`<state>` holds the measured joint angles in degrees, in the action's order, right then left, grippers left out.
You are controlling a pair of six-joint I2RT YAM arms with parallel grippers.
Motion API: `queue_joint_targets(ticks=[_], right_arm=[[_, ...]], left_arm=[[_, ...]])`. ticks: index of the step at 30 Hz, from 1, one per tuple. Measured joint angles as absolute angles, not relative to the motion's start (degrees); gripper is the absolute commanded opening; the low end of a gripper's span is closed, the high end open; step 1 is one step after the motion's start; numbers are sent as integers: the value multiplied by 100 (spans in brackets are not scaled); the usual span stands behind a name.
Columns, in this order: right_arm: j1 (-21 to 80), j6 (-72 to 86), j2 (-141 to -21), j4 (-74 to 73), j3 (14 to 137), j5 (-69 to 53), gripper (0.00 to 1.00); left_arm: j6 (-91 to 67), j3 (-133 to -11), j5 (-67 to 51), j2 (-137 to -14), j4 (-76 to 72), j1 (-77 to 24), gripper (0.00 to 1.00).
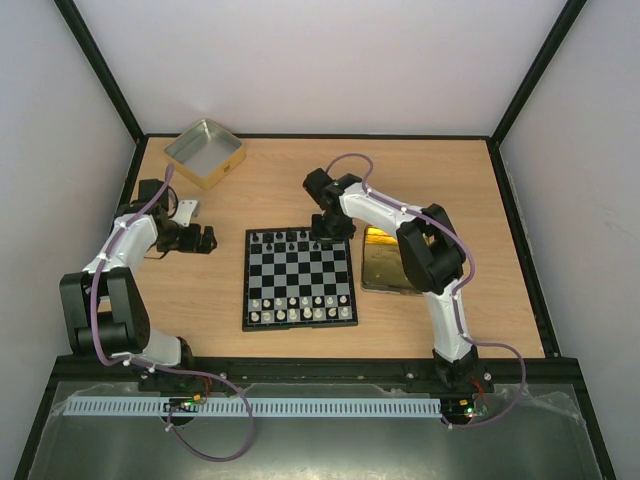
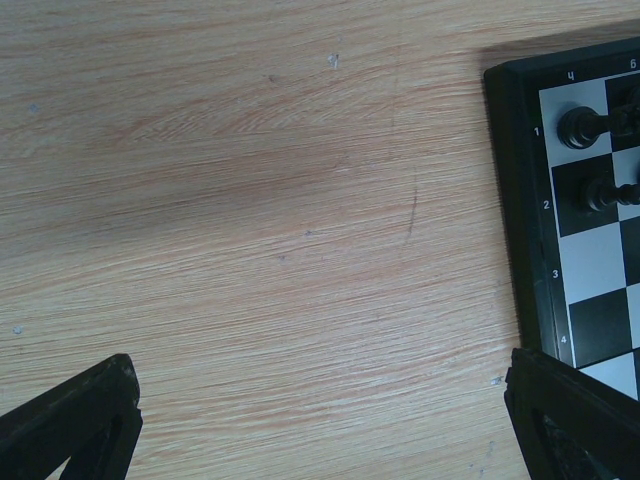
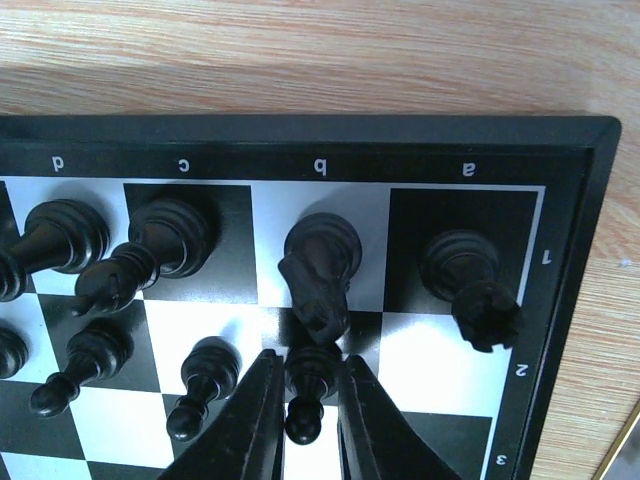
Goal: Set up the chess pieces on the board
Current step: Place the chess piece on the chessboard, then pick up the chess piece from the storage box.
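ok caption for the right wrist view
Right gripper straddling a black pawn near the chessboard corner

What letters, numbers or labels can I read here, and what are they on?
"d", "c", "b", "a": end border of the board, right wrist view.
"1", "2", "3": its side border there, turned sideways.
"1", "2", "3", "4": board's side border, left wrist view.
Two letters on the end border there: unclear.
On the gold tin and silver-lined tin: nothing readable.
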<state>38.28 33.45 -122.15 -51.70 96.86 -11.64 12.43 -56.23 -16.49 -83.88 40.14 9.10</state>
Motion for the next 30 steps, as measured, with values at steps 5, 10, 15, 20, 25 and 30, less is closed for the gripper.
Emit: queue_joint_targets(ticks=[5, 10, 15, 20, 25, 30], right_arm=[[3828, 3339, -12215, -5175, 9686, -1149, 20], [3828, 3341, -12215, -5181, 9686, -1057, 21], [3828, 3363, -12051, -5282, 9686, -954, 24], [3745, 3474, -11142, -5308, 9382, -766, 25], [3118, 3522, -9830, -5225, 8374, -508, 25], [2357, 3544, -9712, -5157, 7240, -62, 25]], left_arm=[[1243, -5623, -1649, -8388, 4014, 932, 99], [1243, -5623, -1649, -8388, 4016, 934, 99], [1243, -5623, -1651, -8388, 4014, 934, 99], [1243, -5623, -1649, -8388, 4014, 934, 99], [1240, -5623, -1658, -8366, 4014, 934, 99], [1240, -5618, -1675, -8366, 4012, 934, 99]])
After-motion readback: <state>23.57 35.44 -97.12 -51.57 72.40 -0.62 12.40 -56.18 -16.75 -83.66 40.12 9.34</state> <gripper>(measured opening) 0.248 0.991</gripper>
